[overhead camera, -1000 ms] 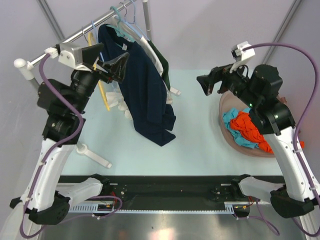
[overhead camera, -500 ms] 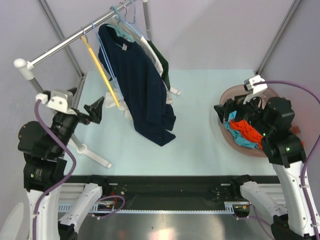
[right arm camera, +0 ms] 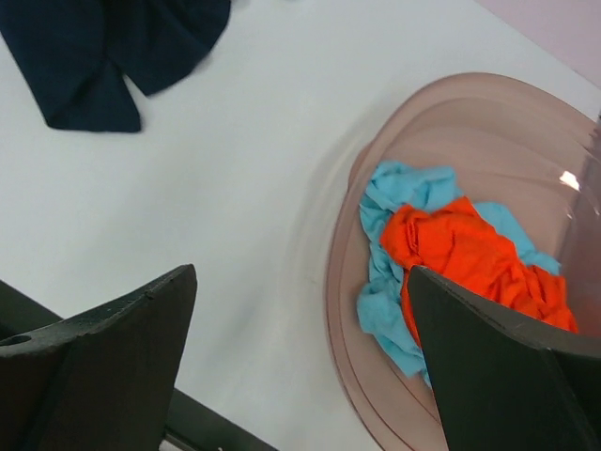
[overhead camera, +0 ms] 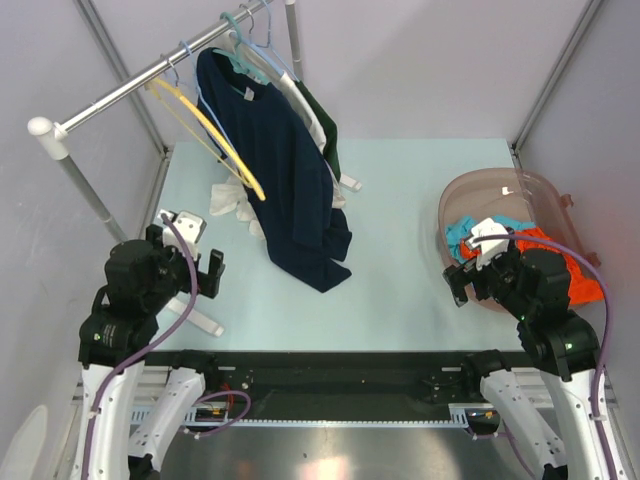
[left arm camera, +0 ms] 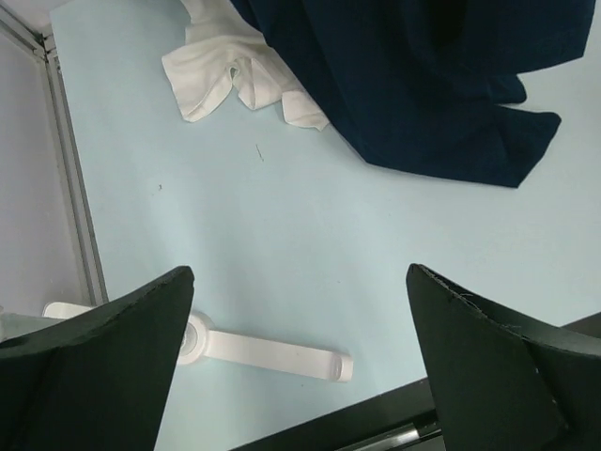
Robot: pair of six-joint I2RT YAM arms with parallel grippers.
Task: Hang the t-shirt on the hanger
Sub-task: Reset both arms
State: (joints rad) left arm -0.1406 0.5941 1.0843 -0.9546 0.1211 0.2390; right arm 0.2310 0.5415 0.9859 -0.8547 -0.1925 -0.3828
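Apparently close to done: shows the t-shirt point(overhead camera: 285, 170) draped on the hanger point(overhead camera: 245, 50), hooked over the rail point(overhead camera: 130, 88) at far left, lower hem bunched on the table point(overhead camera: 400, 230) beside a white garment point(left arm camera: 239, 80). Shows the left gripper point(left arm camera: 299, 282) low at near left, fingers spread wide and holding nothing, well apart from the cloth. Shows the right gripper point(right arm camera: 300, 277) likewise spread and empty at near right, just beside the basket point(overhead camera: 520, 185) of orange and light blue clothes. To finish well: check for both shoulders seated squarely on the hanger and its hook fully over the rail; keep both arms clear of the hanging hem and of the yellow hanger point(overhead camera: 215, 130) alongside, to avoid dragging anything off.
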